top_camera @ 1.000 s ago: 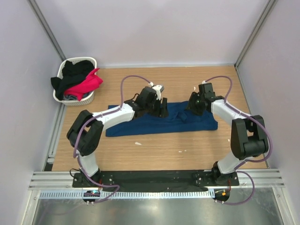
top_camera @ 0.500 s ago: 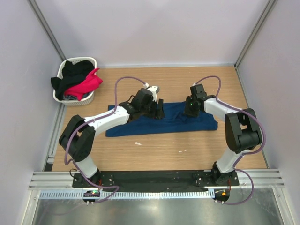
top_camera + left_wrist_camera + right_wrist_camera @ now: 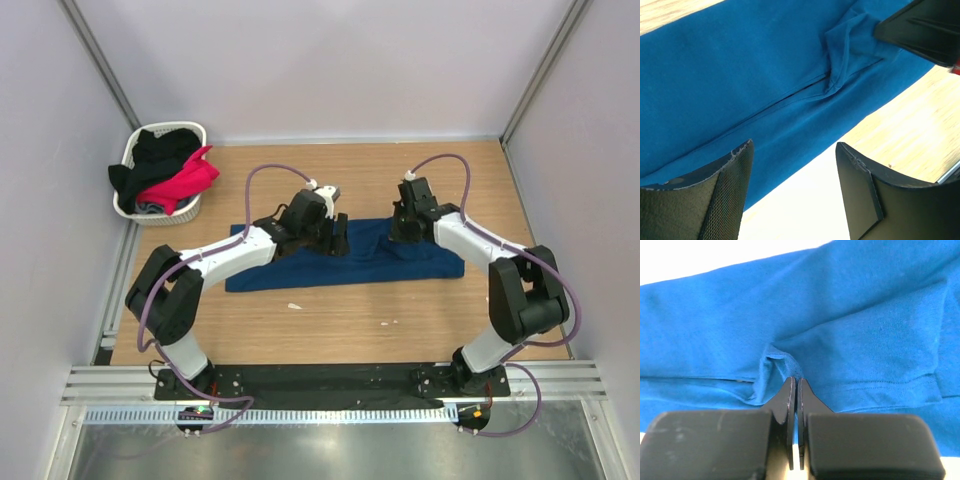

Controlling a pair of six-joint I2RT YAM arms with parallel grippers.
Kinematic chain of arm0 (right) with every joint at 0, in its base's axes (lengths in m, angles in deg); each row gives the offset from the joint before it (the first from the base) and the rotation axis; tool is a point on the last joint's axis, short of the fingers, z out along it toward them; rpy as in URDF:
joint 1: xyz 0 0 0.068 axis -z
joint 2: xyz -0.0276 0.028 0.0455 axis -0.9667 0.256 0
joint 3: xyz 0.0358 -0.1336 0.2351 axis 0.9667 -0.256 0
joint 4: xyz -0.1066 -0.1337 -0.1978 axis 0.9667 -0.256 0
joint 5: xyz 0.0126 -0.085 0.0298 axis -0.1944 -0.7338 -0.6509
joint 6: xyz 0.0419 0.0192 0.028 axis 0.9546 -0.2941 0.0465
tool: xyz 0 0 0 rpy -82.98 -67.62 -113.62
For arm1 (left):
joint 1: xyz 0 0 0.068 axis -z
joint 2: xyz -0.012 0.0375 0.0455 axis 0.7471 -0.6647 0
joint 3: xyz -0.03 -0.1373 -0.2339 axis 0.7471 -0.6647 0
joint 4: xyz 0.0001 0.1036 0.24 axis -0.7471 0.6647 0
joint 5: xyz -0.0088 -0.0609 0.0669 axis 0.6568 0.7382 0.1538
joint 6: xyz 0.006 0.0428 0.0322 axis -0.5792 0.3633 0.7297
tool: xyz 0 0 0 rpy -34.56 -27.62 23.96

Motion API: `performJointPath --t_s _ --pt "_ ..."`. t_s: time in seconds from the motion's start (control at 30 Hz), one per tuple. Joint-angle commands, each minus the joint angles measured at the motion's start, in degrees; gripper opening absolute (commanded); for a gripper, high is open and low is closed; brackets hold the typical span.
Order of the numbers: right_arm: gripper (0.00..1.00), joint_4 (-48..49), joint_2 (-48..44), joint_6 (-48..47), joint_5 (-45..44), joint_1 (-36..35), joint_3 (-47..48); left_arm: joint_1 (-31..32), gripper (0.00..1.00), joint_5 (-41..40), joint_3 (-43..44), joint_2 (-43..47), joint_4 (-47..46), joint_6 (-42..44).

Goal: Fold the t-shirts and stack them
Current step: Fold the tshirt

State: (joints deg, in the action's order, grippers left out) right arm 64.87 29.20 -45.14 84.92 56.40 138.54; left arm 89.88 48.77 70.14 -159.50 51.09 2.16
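A navy blue t-shirt (image 3: 300,268) lies folded into a long strip across the middle of the wooden table (image 3: 330,320). My left gripper (image 3: 340,235) hangs open over the strip's near part near its middle; in the left wrist view its open gripper (image 3: 792,165) frames the shirt's (image 3: 740,75) edge and bare table. My right gripper (image 3: 402,228) is shut at the strip's right part. In the right wrist view the right gripper (image 3: 794,382) pinches a puckered fold of the blue shirt (image 3: 865,315). A pink t-shirt (image 3: 185,180) and a black t-shirt (image 3: 160,150) sit in the basket.
A small white woven basket (image 3: 127,212) stands at the table's far left corner. Grey walls and metal posts close in the table on three sides. A few pale scraps (image 3: 295,306) lie on the wood in front of the shirt.
The right gripper has closed on a fold of the navy shirt and shifted slightly to the left. The left arm drew back a little to the left, its jaws staying open.
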Motion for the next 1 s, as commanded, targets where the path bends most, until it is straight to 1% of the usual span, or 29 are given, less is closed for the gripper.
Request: performJointPath --t_s 0.0,0.23,0.3,0.37,0.53,0.6,0.7,0.83,0.97 --pt "0.01 0.5 -4.6 -1.4 -5.1 -2.0 1.0 -0.2 0.68 -0.9 0.1 2.0 0.0 0.8" --pt "0.02 0.6 -5.8 -0.6 -7.8 -6.6 -1.6 -0.1 0.68 -1.9 -1.0 2.0 0.0 0.0" --pt "0.07 0.3 -5.3 -0.2 -8.8 -7.6 -2.2 -0.2 0.68 -2.0 -1.3 2.1 0.0 0.0" --pt "0.1 0.3 -4.4 0.1 -9.2 -9.2 -2.9 -0.2 0.68 -2.2 -1.6 2.2 0.0 0.1" --pt "0.24 -0.2 -2.4 0.7 -10.8 -11.8 -3.3 -0.2 0.68 -2.4 -2.4 2.2 -0.4 0.1" --pt "0.25 0.0 -1.8 0.9 -10.6 -12.7 -3.4 -0.3 0.68 -2.7 -2.8 2.2 -0.4 -0.1" --pt "0.28 1.3 -2.0 0.8 -8.9 -13.6 -4.0 -0.2 0.68 -2.9 -3.1 2.1 -0.9 -0.3" --pt "0.32 7.3 -2.2 -0.1 -4.6 -13.6 -8.1 -0.6 0.68 -3.1 -3.3 2.0 -1.4 -0.8" --pt "0.34 8.4 -2.8 0.0 -0.6 -13.7 -9.2 -1.5 0.68 -3.5 -3.7 2.0 -1.4 -2.1"
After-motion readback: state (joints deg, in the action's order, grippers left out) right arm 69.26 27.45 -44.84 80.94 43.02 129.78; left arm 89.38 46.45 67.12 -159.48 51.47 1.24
